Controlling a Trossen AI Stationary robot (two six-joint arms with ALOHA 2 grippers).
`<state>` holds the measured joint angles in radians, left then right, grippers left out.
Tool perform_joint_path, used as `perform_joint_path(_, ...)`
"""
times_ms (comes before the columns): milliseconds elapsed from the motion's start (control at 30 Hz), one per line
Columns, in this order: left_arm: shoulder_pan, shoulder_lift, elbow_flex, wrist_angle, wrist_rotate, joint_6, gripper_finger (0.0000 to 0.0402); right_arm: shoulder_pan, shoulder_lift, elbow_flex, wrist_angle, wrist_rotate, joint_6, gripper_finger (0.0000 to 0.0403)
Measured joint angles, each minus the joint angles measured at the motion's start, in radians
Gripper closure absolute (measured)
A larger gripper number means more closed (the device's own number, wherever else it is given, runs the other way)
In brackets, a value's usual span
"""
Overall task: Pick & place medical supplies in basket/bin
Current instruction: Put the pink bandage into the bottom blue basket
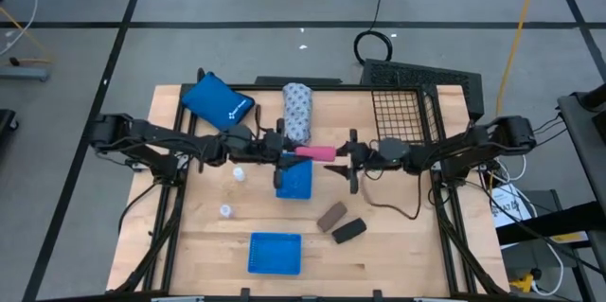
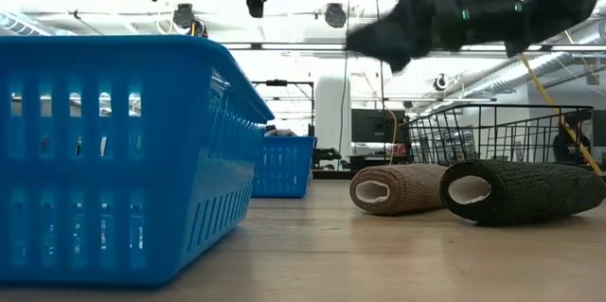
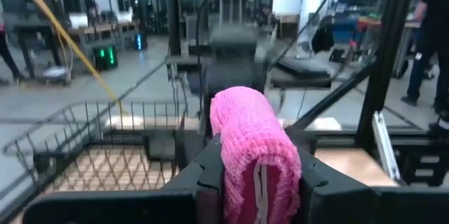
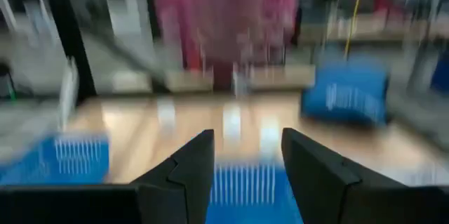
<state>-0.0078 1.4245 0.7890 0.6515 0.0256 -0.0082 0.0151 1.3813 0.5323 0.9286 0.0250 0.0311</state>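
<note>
My left gripper is shut on a pink roll, held in the air over a blue tray at the table's middle. My right gripper is open and faces the roll's free end from the right, a short way off. The black wire basket stands at the far right. A white dotted roll lies on its side behind the grippers. Two white bottles stand left of the tray. A brown roll and a black one lie on their sides toward the near right. My left gripper pinches the pink roll's left end between its two fingers. The fingers come level from the table's left and lie along the roll. The roll is lifted clear and sticks out level toward the right gripper.
A second blue tray sits at the near edge, and a blue pouch lies at the far left. Bare wood shows between the middle tray and the basket. A cable hangs in a loop from the right arm.
</note>
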Motion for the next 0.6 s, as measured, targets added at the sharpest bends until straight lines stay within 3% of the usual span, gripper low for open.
perform_joint_path(300, 0.001, 0.033, 0.002, 0.052, 0.004, 0.003, 0.0326, -0.001, -0.004, -0.054, 0.269, -0.026, -0.088, 0.0241)
perform_joint_path(600, 0.0, 0.074, -0.001, 0.073, 0.026, 0.001, 0.0326, 0.002, -0.004, -0.055, 0.295, -0.154, -0.079, 0.0158)
